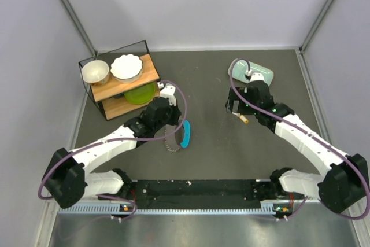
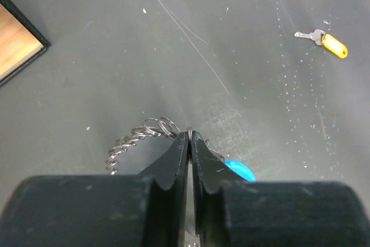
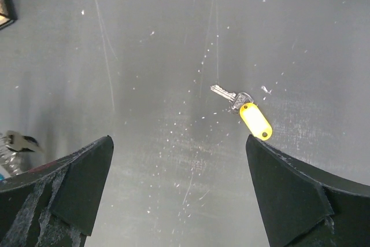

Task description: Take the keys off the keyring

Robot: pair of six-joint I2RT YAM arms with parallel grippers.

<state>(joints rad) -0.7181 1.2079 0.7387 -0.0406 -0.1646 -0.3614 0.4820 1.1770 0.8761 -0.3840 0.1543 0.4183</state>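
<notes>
The left pincer (image 2: 189, 140) is pressed together, its tips empty above the keyring (image 2: 124, 146), which lies coiled on the table (image 1: 219, 154) just left of the tips. A blue handle (image 2: 240, 170) peeks out just right of the fingers, near the ring. The right pincer (image 3: 178, 143) is spread wide above a separate key with a yellow tag (image 3: 245, 108), which lies on the table well apart from the keyring
</notes>
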